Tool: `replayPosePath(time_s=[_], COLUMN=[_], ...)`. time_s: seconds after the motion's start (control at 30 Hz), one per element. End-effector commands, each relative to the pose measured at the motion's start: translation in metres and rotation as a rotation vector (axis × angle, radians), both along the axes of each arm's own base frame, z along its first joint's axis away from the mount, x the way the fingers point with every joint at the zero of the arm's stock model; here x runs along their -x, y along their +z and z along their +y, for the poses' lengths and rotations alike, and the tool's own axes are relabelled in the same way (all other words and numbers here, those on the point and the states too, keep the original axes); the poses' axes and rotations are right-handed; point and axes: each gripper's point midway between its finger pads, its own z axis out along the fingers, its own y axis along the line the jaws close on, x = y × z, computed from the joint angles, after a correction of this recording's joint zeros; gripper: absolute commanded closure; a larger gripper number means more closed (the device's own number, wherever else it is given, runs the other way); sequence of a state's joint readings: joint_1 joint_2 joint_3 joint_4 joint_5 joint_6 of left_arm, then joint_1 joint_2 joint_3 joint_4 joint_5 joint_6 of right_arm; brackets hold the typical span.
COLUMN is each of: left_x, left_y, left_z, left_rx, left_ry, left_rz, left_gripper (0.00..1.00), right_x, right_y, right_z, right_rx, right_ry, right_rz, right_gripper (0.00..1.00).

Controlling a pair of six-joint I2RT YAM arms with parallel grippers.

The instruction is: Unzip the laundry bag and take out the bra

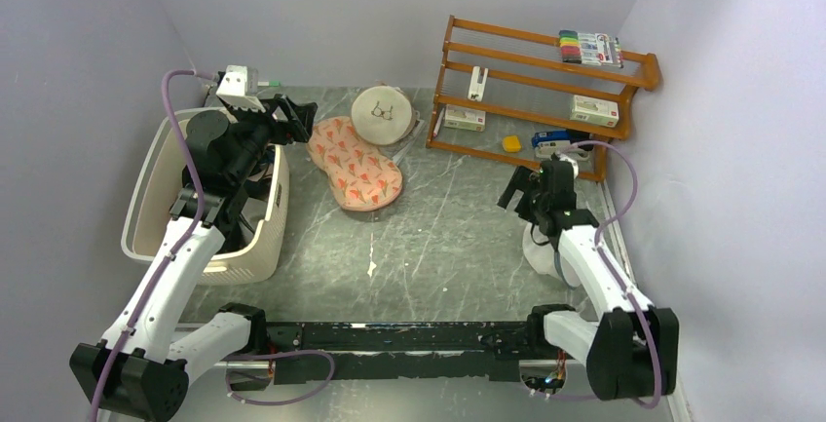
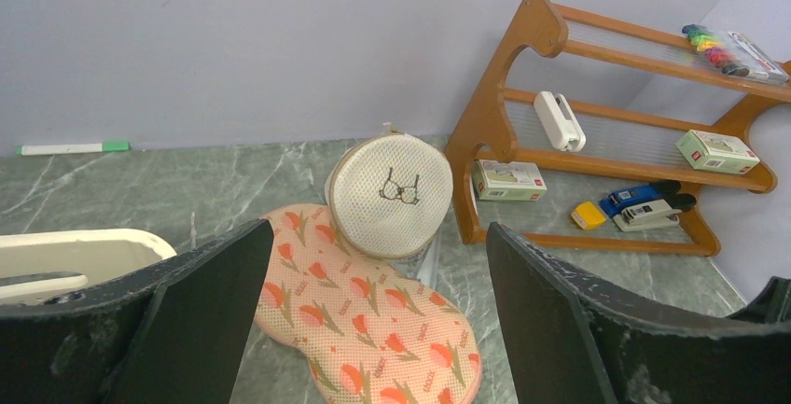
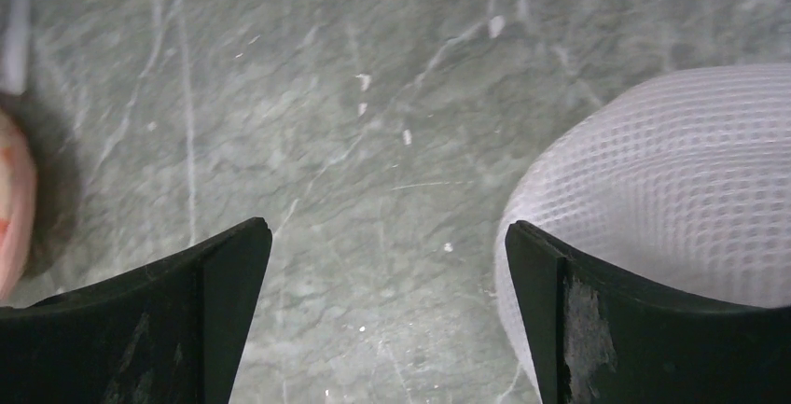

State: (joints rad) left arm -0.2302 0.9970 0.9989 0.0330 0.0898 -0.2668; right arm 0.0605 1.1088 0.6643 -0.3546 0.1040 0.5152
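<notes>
Laundry bag (image 1: 355,164): peach floral pouch, lying flat on the grey marbled table (image 1: 438,247), left of centre and toward the far side, nothing gripping it. Round white mesh pouch (image 1: 382,115) with a bra emblem: at the bag's far end, touching it. Cream slatted basket (image 1: 263,237): left, just beside the bag. Wooden rack (image 1: 468,154): far right. Left gripper (image 1: 295,118): above the basket's far corner, jaws wide, empty. Right gripper (image 3: 387,225): jaws wide, empty, over bare table on the right, white mesh fabric (image 3: 672,189) beside one finger.
</notes>
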Motion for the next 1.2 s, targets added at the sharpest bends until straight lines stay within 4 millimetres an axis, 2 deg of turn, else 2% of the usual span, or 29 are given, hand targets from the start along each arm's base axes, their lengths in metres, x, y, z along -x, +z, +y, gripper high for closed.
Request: replayPosePath(time_s=[0.0,0.1,0.2,0.37,0.47,0.57,0.63,0.7,0.93,0.97,1.07,1.17], left_x=[0.000,0.000,0.000,0.000,-0.001,-0.001,-0.001,-0.001,0.002,0.002,0.002,0.003], left_y=[0.010,0.009,0.010,0.009,0.008,0.007,0.008,0.009,0.012,0.012,0.013,0.013], left_z=[0.003,0.002,0.001,0.000,0.000,0.000,0.000,0.000,0.000,0.000,0.001,0.001], left_rx=[0.002,0.003,0.006,0.005,0.003,0.002,0.001,0.002,0.000,-0.001,-0.001,-0.001], left_ry=[0.004,-0.001,-0.006,-0.010,-0.009,-0.009,-0.013,-0.012,-0.011,-0.012,-0.012,-0.009], left_rz=[-0.036,-0.033,-0.032,-0.029,-0.027,-0.025,-0.024,-0.026,-0.037,-0.037,-0.039,-0.039], left_gripper=[0.04,0.04,0.03,0.04,0.04,0.04,0.03,0.04,0.04,0.04,0.04,0.04], right_x=[-0.003,-0.002,0.001,0.014,0.025,0.029,0.026,0.018,-0.036,-0.048,-0.073,-0.089], right_y=[0.019,0.025,0.024,0.007,-0.002,-0.006,-0.010,-0.012,-0.027,-0.021,-0.022,-0.025], right_z=[0.033,0.058,0.092,0.169,0.219,0.258,0.276,0.286,0.287,0.291,0.292,0.296], right_rx=[-0.112,-0.166,-0.200,-0.214,-0.286,-0.364,-0.402,-0.416,-0.312,-0.317,-0.322,-0.348], right_ry=[0.146,0.236,0.342,0.521,0.630,0.715,0.746,0.750,0.596,0.580,0.519,0.491], right_rz=[-0.145,-0.189,-0.200,-0.146,-0.099,-0.074,-0.059,-0.038,0.019,0.004,0.008,0.003], right_gripper=[0.00,0.00,0.00,0.00,0.00,0.00,0.00,0.00,0.00,0.00,0.01,0.04])
